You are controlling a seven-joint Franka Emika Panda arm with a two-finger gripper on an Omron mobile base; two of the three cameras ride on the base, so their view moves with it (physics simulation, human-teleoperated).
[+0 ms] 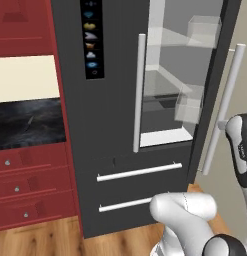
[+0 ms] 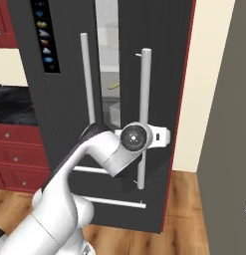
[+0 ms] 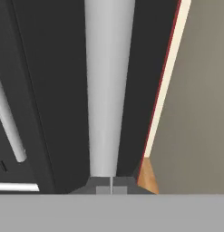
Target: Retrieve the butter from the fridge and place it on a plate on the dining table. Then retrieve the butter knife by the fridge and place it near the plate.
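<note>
Step in hand, judged: opening fridge (image 1: 115, 125) right door by its bar handle (image 2: 145, 99). Fingers (image 3: 111, 189) closed together partway down handle, as hand view shows; grip on bar itself unclear. Door already ajar. Pull along door's arc, wrist kept square to bar, no yanking, else slip likely. Butter (image 2: 114, 85), thin yellow stick, on shelf inside, glimpsed through gap; above and left of fingers, behind door, well apart.
</note>
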